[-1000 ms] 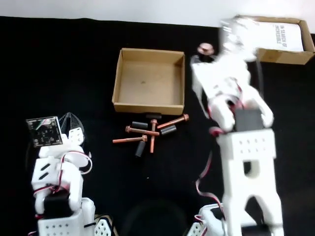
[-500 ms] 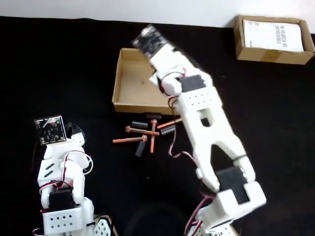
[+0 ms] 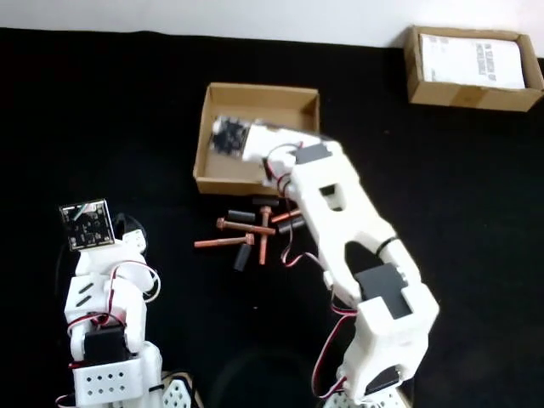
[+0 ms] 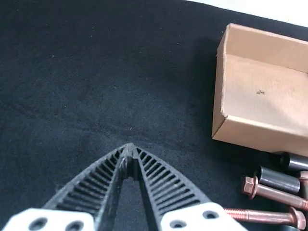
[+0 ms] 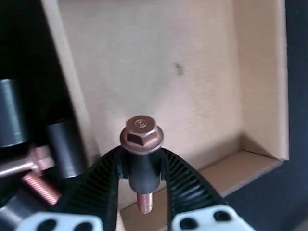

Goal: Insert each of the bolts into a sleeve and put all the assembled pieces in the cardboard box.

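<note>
Right arm (image 3: 336, 200) swung left, now over box (image 3: 259, 89); jaws clamped on sleeved bolt (image 5: 142, 136). Left jaws together. Risk: dropped this near the wall, the bolt may bounce out.

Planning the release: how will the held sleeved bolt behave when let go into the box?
The sleeved bolt looks rigid metal, so it probably drops straight. Its round sleeve may roll, though the wider flanged head likely limits this.

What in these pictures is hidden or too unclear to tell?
- High view: the right arm covers part of the cardboard box floor and one loose bolt.
- Left wrist view: the picture's edge cuts off a bolt and a sleeve.
- Right wrist view: the edge cuts off loose sleeves.
</note>
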`<state>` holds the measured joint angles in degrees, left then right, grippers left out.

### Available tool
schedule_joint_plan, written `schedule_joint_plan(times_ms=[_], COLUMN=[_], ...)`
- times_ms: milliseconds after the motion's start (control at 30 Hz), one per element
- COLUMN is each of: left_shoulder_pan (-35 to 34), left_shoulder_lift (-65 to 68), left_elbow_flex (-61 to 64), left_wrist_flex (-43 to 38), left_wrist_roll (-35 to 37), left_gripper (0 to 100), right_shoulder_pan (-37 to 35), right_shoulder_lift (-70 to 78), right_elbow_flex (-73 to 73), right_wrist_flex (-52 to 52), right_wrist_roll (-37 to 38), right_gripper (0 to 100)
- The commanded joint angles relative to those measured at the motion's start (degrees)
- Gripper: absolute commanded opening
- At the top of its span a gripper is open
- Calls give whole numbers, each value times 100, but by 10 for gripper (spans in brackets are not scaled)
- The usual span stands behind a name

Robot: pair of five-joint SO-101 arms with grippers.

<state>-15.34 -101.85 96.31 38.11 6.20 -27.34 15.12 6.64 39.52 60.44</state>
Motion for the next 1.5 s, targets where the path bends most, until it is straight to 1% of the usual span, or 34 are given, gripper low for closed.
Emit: schedule_joint_plan(times_ms=[0,67,100,200,333,400,533,633,733,800,933,1133,1300,1467], left_shoulder_pan=[-48,-48,-48,-48,-48,-48,-48,-48,-48,-57,-84,-92,-92,-92], left_shoulder_lift=[31,31,31,31,31,31,31,31,31,31,31,31,31,31], left_elbow_flex=[92,92,92,92,92,92,92,92,92,92,92,92,92,92], left_wrist_flex=[0,0,0,0,0,0,0,0,0,0,0,9,9,9], left_wrist_roll=[26,26,26,26,26,26,18,18,18,18,9,0,0,18], left_gripper=[8,8,8,8,9,9,9,9,9,9,9,9,9,9], right_shoulder_pan=[-145,-180,-224,-286,-312,-409,-743,-1051,-1235,-1253,-1121,-708,-549,-391], right_shoulder_lift=[-84,-84,-92,-163,-875,-1385,-2527,-3231,-3767,-4022,-4242,-4224,-4031,-3415], right_elbow_flex=[101,145,154,127,215,347,611,945,1411,1815,2519,3116,3732,3749], right_wrist_flex=[-13,-13,-13,-4,110,549,1903,2695,3160,3248,3055,1771,866,391], right_wrist_roll=[123,123,123,114,88,-273,-1433,-2119,-2523,-2593,-2585,-2523,-1732,-1644], right_gripper=[104,154,163,154,148,148,148,148,148,148,148,148,148,148])
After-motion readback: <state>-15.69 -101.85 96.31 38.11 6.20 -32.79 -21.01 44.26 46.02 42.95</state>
